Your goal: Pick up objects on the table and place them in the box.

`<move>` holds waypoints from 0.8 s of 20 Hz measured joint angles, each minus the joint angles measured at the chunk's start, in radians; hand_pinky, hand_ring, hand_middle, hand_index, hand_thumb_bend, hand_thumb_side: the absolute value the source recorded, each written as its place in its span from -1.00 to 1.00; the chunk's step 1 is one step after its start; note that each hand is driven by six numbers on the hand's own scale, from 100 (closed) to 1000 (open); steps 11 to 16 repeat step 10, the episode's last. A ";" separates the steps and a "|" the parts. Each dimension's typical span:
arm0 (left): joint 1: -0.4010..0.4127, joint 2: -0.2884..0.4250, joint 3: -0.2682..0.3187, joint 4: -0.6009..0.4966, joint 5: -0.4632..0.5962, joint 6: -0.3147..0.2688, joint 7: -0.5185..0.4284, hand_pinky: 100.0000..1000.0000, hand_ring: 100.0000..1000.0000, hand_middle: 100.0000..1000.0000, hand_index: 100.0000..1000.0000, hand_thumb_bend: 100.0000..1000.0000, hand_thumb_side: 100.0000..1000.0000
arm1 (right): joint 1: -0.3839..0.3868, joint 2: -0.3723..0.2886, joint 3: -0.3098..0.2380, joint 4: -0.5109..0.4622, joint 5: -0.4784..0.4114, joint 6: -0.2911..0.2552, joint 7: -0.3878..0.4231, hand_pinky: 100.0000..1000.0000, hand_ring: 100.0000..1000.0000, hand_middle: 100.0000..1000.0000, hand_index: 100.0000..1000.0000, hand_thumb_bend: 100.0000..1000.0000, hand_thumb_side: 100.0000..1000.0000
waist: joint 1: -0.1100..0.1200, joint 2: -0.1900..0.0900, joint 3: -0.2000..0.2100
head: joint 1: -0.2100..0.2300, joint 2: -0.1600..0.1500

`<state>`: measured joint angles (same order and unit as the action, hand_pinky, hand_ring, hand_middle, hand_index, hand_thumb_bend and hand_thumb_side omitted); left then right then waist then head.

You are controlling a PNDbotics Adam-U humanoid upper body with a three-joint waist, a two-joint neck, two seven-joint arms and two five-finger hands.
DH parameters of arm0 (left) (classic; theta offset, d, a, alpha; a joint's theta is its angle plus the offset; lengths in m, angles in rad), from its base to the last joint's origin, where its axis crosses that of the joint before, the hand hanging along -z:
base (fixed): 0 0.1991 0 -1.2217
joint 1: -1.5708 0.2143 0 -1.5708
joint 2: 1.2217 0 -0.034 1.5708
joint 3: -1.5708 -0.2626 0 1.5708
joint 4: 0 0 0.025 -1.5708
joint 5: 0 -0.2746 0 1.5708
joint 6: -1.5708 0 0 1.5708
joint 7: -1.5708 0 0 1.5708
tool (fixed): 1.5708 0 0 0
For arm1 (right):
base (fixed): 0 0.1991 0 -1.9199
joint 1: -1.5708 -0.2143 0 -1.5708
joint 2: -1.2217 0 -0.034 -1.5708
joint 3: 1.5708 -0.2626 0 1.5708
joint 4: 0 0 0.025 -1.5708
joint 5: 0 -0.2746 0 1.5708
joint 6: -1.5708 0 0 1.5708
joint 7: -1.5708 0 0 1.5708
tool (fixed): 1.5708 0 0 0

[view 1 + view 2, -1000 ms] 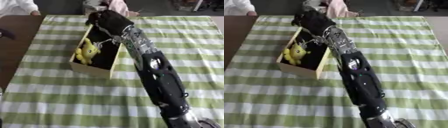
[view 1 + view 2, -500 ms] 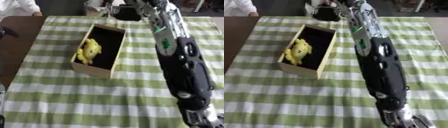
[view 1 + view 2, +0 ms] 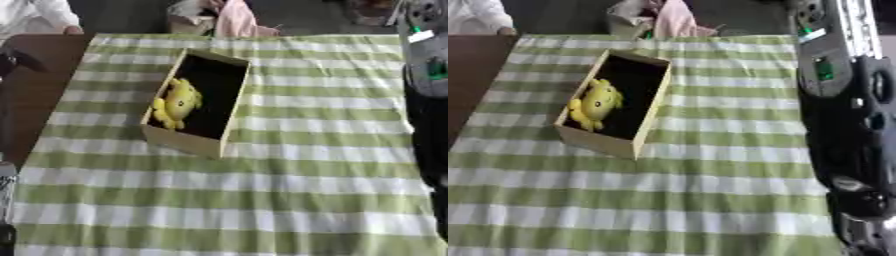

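Box [image 3: 198, 143] | yellow toy [image 3: 177, 103] inside | right arm [image 3: 846, 120] raised | fingers: cannot tell

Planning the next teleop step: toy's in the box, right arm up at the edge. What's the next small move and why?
Probably hold the right arm clear and scan for remaining items: the yellow toy already lies inside the box, and no loose object shows on the checked cloth.

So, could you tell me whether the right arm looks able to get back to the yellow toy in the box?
Probably yes: the box is open-topped, nothing covers the yellow toy, and the right arm stands beside it over bare cloth.
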<state>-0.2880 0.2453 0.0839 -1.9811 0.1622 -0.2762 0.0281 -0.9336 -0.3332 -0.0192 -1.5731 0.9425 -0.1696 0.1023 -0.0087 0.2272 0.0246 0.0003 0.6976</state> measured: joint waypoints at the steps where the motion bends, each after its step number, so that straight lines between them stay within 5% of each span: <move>1: 0.001 0.000 0.001 0.000 -0.002 -0.001 0.001 -0.19 0.98 0.71 0.32 -1.00 0.40 | 0.015 -0.026 -0.008 -0.003 -0.028 0.008 -0.011 0.38 0.50 0.61 0.66 -1.00 0.48 | 0.000 0.000 -0.003 | 0.003 0.003; 10: 0.002 0.001 0.005 0.000 -0.006 -0.007 0.012 -0.18 0.97 0.70 0.33 -1.00 0.39 | 0.172 -0.167 -0.089 -0.025 -0.387 0.049 -0.143 0.27 0.50 0.67 0.69 -1.00 0.82 | 0.007 -0.004 -0.018 | 0.019 0.004; 16: 0.002 0.001 0.005 0.000 -0.006 -0.007 0.012 -0.18 0.97 0.70 0.33 -1.00 0.39 | 0.172 -0.167 -0.089 -0.025 -0.387 0.049 -0.143 0.27 0.50 0.67 0.69 -1.00 0.82 | 0.007 -0.004 -0.018 | 0.019 0.004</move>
